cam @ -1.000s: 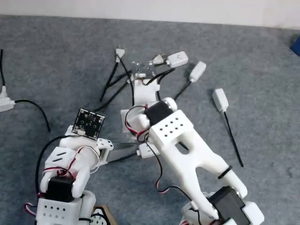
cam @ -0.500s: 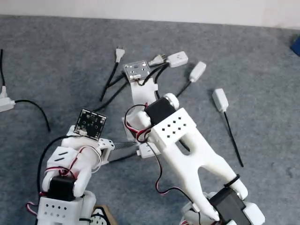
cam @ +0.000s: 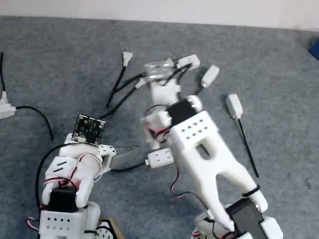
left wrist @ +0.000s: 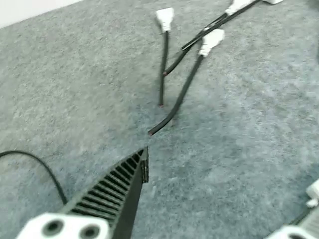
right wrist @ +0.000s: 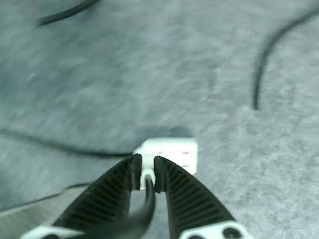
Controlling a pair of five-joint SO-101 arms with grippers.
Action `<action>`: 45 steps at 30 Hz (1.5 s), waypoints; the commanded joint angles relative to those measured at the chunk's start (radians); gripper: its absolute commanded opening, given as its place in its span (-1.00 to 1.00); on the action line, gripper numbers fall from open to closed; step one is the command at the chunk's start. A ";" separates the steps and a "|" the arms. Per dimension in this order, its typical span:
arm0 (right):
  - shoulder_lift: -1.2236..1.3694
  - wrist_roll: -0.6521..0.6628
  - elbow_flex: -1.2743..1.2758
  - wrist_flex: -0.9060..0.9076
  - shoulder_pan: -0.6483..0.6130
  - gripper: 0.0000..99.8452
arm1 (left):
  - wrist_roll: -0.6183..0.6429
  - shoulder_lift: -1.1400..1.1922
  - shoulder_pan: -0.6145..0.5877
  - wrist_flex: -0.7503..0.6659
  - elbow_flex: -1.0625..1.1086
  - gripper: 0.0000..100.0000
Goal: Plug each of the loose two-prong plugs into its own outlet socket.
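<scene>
In the right wrist view my right gripper (right wrist: 145, 170) is shut on a two-prong plug (right wrist: 146, 180) with a black cable. The plug sits just in front of a white outlet socket (right wrist: 168, 152). From above, that plug (cam: 168, 62) lies next to the middle socket. My left gripper (cam: 132, 148) hangs wide open and holds nothing, a little left of the same white socket (cam: 160, 157) on the carpet. Its black tip (left wrist: 143, 155) points at two loose plugs (left wrist: 164, 15) (left wrist: 212, 40) with black cables. A loose plug (cam: 127, 56) lies at the far left-centre.
Two more white sockets (cam: 210, 75) (cam: 234, 106) lie at the right, one with a black cable running toward me. A white piece with a black cable (cam: 6, 108) sits at the left edge. Black cables cross the grey carpet (cam: 65, 64) between the arms.
My right arm swung right, keeping the plug near the middle socket. My left gripper drew back leftward from the middle socket, which stays on the carpet.
</scene>
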 commanded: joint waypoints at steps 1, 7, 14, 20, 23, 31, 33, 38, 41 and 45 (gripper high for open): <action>-0.047 0.009 0.097 -0.108 0.073 -0.99 | 0.002 -0.007 -0.018 -0.020 -0.004 -0.03; -0.171 0.003 0.245 -0.166 0.090 -0.99 | 0.003 -0.001 -0.058 -0.025 -0.004 -0.03; -0.458 0.011 0.453 -0.249 0.097 -0.99 | 0.003 0.001 -0.068 -0.041 0.012 -0.03; -0.397 0.032 0.542 -0.341 0.094 -0.99 | 0.003 0.001 -0.071 -0.037 0.012 -0.03; -0.371 0.032 0.549 -0.344 0.088 -0.99 | 0.003 0.001 -0.071 -0.037 0.013 -0.03; -0.361 0.044 0.556 -0.343 0.064 -0.99 | 0.003 0.001 -0.071 -0.037 0.013 -0.03; -0.361 0.063 0.556 -0.343 0.065 -0.99 | 0.003 0.001 -0.071 -0.037 0.013 -0.03; -0.360 0.068 0.559 -0.343 0.068 -0.99 | 0.003 0.001 -0.071 -0.035 0.013 -0.03; -0.360 0.086 0.559 -0.343 0.068 -0.99 | 0.003 0.001 -0.071 -0.035 0.013 -0.03; -0.360 0.109 0.561 -0.344 0.081 -0.99 | 0.003 0.001 -0.070 -0.035 0.013 -0.03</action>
